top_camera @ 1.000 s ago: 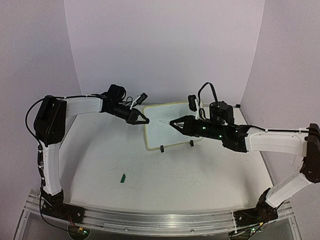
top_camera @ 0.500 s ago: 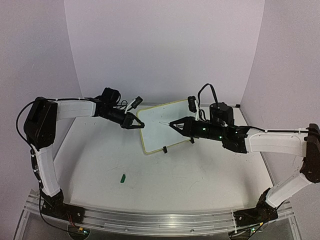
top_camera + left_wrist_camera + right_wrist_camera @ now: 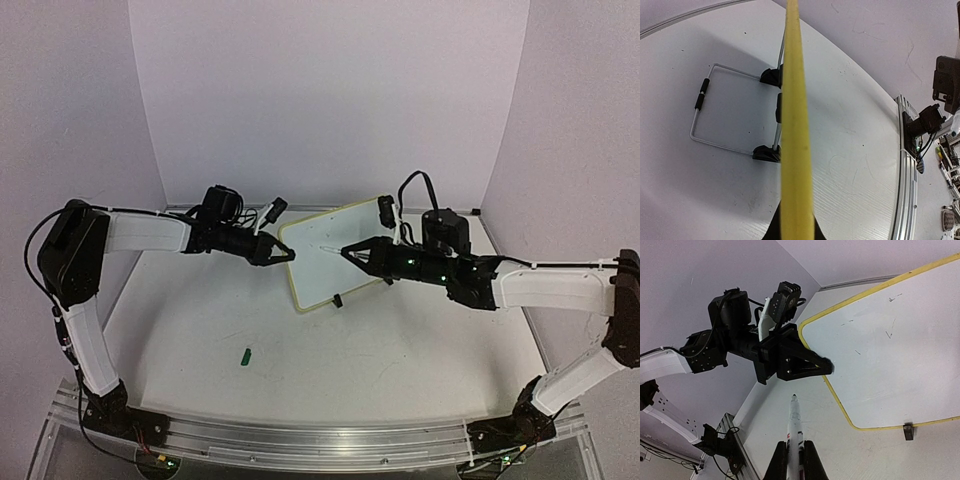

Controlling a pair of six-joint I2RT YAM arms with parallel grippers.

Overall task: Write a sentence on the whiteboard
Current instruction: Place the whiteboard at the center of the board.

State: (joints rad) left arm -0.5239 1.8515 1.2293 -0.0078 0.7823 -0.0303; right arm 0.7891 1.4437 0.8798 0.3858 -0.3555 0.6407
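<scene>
On the table [image 3: 330, 360], left jaws clamp whiteboard [image 3: 315, 272], right jaws marker [image 3: 794, 430]

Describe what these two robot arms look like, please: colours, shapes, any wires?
Both arms have white tube-like links joined by chunky black joints. The left arm and right arm each end in a black gripper tapering to a point: left gripper, right gripper. Black cables loop over the right wrist, where small green lights glow.

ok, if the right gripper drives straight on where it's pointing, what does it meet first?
Probably the left gripper, jaws shut on the rim of the whiteboard: in the right wrist view it sits dead ahead of the marker the right gripper holds. Depth is unclear, so it may pass clear.
</scene>
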